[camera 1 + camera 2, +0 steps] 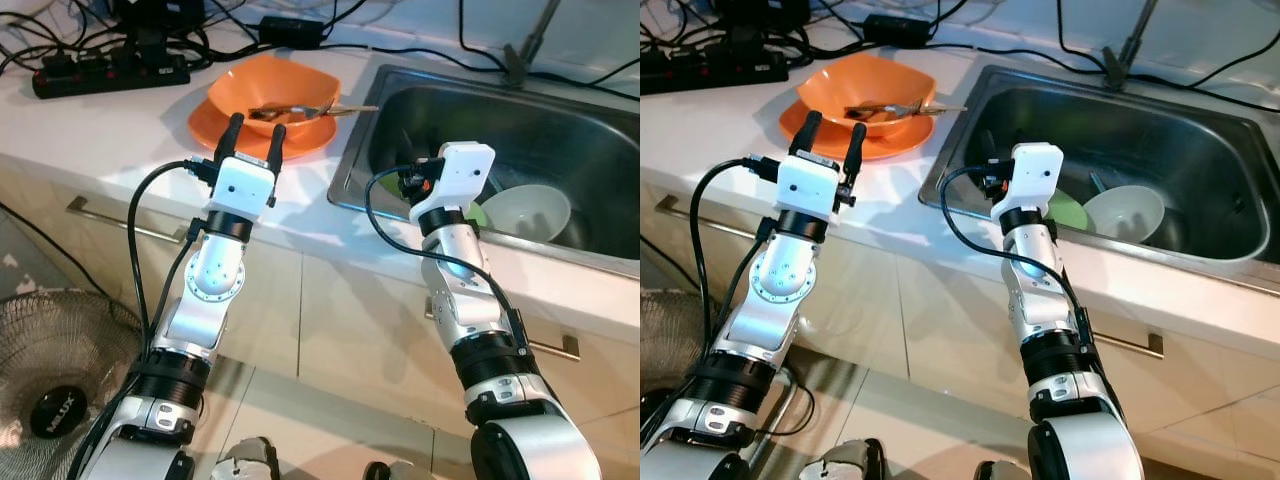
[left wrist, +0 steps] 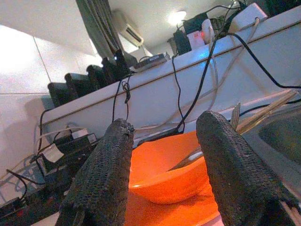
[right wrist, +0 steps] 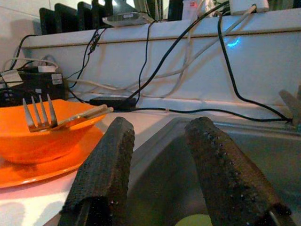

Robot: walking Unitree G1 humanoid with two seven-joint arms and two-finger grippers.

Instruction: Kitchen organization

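Beside orange bowl (image 1: pixel 278 95), left hand (image 1: pixel 256 133) released; right hand (image 3: pixel 157 176) released over sink (image 1: pixel 580 150).

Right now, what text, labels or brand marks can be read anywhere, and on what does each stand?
"MLUX", roughly; blurred, uncertain: on the black hub of the floor fan.
White tags on the black power strip: too small to read.
Nothing else legible.

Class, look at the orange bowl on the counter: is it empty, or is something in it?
Not empty. The orange bowl sits upright on an orange plate, with a fork resting in it, its tines at the rim.
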